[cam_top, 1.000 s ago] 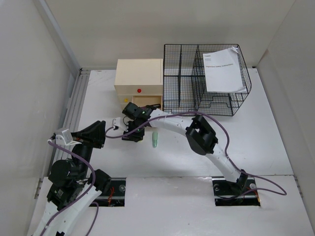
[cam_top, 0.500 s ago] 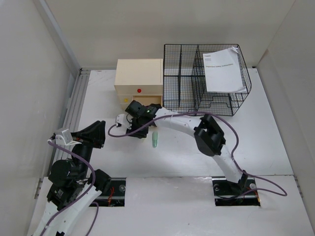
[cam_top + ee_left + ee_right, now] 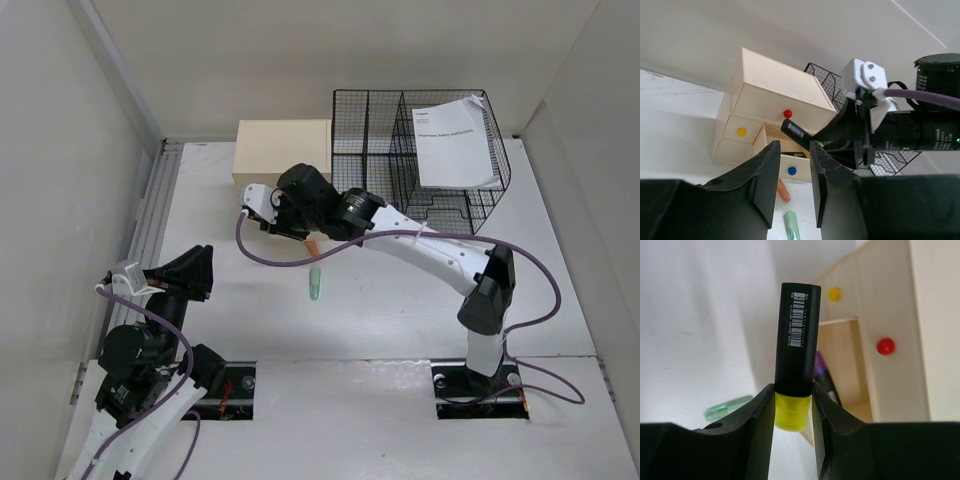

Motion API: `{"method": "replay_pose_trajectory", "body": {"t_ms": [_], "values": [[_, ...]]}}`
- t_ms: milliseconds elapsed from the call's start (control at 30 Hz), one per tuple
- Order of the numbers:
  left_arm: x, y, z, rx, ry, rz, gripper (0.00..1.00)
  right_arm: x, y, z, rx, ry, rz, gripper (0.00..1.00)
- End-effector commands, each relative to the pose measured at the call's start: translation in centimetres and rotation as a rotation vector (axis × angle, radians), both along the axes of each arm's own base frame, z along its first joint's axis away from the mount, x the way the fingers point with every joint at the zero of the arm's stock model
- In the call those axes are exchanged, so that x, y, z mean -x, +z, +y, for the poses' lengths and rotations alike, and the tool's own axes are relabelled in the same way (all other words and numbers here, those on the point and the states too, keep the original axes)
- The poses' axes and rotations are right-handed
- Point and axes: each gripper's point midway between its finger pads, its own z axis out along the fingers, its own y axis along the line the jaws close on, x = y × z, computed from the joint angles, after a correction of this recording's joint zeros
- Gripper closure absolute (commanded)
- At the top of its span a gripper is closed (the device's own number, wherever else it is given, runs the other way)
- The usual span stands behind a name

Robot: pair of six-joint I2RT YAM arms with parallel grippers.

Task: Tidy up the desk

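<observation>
1. Tabletop (image 3: 420, 300): white and flat. It spreads out from both arm bases and lies under both sets of fingers. Plain walls stand close around it.
2. Drawer box (image 3: 283, 150) sits at the far side beside the wire rack (image 3: 420, 160). I'm nearer with the right arm.
3. Right fingers (image 3: 792, 412) are clamped on a highlighter (image 3: 796, 340). Its long axis runs crosswise to them, and the open drawer (image 3: 840, 360) is just beside it. I reckon a drop-in comes next.
4. Left fingers (image 3: 792, 155) are narrowly parted and hold nothing.
5. Green marker (image 3: 316, 284) and orange marker (image 3: 311, 246) lie loose on the tabletop.

A barcode label marks the black highlighter (image 3: 795, 330); print on the paper (image 3: 455, 140) is unreadably small.
</observation>
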Motion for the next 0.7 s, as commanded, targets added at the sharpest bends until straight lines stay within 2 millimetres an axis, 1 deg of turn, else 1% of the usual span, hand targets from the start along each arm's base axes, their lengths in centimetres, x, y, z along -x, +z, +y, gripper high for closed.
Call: {"method": "replay_pose_trajectory", "body": {"t_ms": [0, 33, 100, 133, 167, 233, 267, 300, 333, 367, 433, 467, 533, 567, 600, 667], "values": [[0.9, 1.8, 0.9, 0.047, 0.014, -0.069, 0.73, -4.2, -0.4, -1.9, 0.047, -0.199, -0.136, 0.92], [0.9, 1.8, 0.9, 0.047, 0.014, -0.069, 0.73, -5.0, -0.1, -2.4, 0.044, -0.227, -0.149, 0.92], [0.9, 1.8, 0.9, 0.047, 0.014, -0.069, 0.73, -5.6, -1.7, -2.5, 0.086, -0.254, -0.153, 0.92], [0.9, 1.8, 0.9, 0.047, 0.014, -0.069, 0.73, -6.5, -2.0, -3.4, 0.11, -0.297, -0.171, 0.92], [0.9, 1.8, 0.9, 0.047, 0.014, -0.069, 0.73, -6.9, -1.7, -3.6, 0.113, -0.31, -0.195, 0.92], [0.9, 1.8, 0.9, 0.047, 0.014, -0.069, 0.73, -7.7, -2.1, -3.7, 0.133, -0.35, -0.219, 0.9], [0.9, 1.8, 0.9, 0.047, 0.014, -0.069, 0.73, -8.3, -1.9, -4.0, 0.126, -0.368, -0.228, 0.89], [0.9, 1.8, 0.9, 0.047, 0.014, -0.069, 0.73, -8.3, -1.9, -4.0, 0.126, -0.368, -0.228, 0.86], [0.9, 1.8, 0.9, 0.047, 0.014, -0.069, 0.73, -8.5, -2.3, -4.1, 0.138, -0.376, -0.23, 0.81], [0.9, 1.8, 0.9, 0.047, 0.014, -0.069, 0.73, -8.8, -2.3, -4.5, 0.139, -0.385, -0.229, 0.6], [0.9, 1.8, 0.9, 0.047, 0.014, -0.069, 0.73, -8.8, -2.3, -4.5, 0.139, -0.385, -0.229, 0.51], [0.9, 1.8, 0.9, 0.047, 0.014, -0.069, 0.73, -8.7, -2.7, -4.6, 0.149, -0.383, -0.225, 0.47], [0.9, 1.8, 0.9, 0.047, 0.014, -0.069, 0.73, -8.8, -2.1, -4.5, 0.125, -0.387, -0.235, 0.47], [0.9, 1.8, 0.9, 0.047, 0.014, -0.069, 0.73, -8.7, -1.5, -4.6, 0.114, -0.388, -0.24, 0.5], [0.9, 1.8, 0.9, 0.047, 0.014, -0.069, 0.73, -8.5, -1.6, -4.3, 0.106, -0.37, -0.229, 0.61], [0.9, 1.8, 0.9, 0.047, 0.014, -0.069, 0.73, -8.0, -0.5, -4.1, 0.062, -0.352, -0.22, 0.87]]}}
